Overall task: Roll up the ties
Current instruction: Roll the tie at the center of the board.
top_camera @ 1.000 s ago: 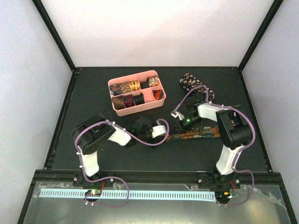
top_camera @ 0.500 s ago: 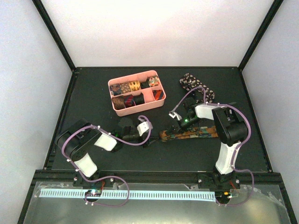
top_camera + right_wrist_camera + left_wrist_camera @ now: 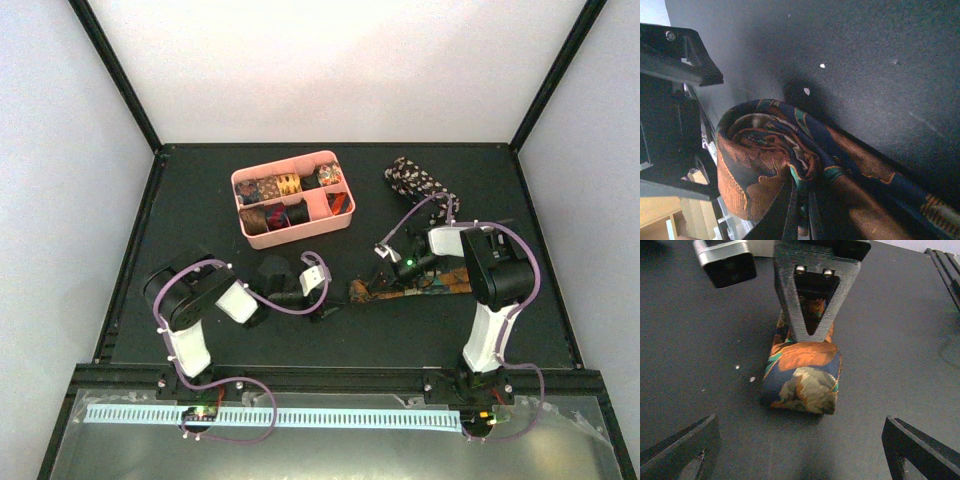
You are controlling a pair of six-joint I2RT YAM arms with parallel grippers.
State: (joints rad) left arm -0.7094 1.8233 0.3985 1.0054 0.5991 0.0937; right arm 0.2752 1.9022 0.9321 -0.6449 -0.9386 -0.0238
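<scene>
Fabric risk: roll (image 3: 802, 377) looks loose; could spring open if nothing clamps it.
Cause: left jaws spread wide, clear of roll.
Right jaws: one finger on tie (image 3: 410, 288) behind roll; grip not readable.
Tie look: navy, orange, brown; left end rolled, rest flat.
Place: table (image 3: 200, 200) middle, toward near edge.

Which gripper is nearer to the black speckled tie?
Right. The right gripper is on the near side of the speckled tie; the left gripper is farther off, further left and nearer the bases.
</scene>
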